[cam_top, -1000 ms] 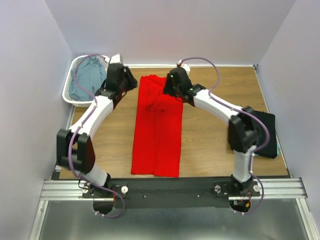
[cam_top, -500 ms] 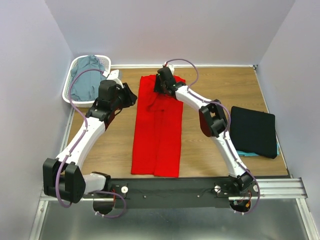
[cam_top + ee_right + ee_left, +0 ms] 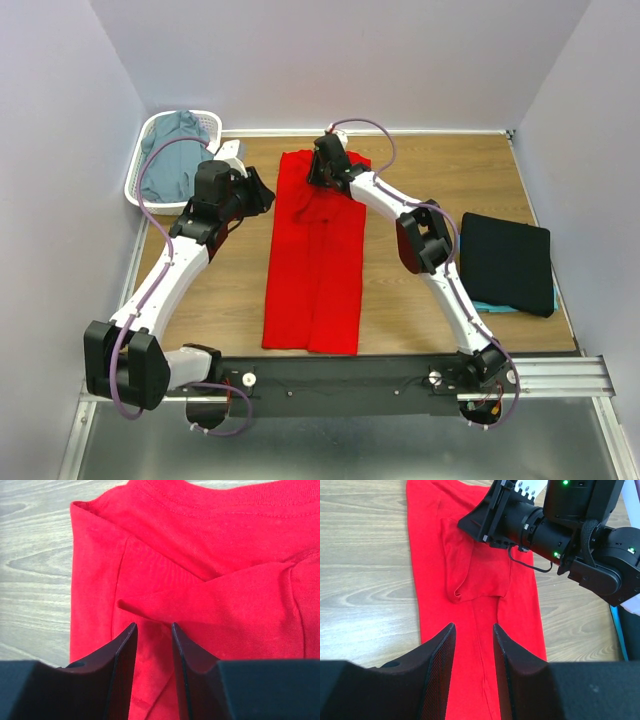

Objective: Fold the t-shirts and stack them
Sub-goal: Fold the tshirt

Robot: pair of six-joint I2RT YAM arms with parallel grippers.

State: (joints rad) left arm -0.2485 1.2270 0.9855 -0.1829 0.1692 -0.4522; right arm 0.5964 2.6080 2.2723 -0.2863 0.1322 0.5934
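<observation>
One teal t-shirt (image 3: 495, 307) edge visible, rest hidden under black t-shirt (image 3: 510, 262).

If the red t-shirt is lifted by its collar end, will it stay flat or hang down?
Probably it hangs limp: the red t-shirt is thin cloth, with soft creases near the collar. It seems light, lying flat on the table. Pushed, it would likely bunch rather than slide whole, as its folded sleeve shows wrinkles.
</observation>
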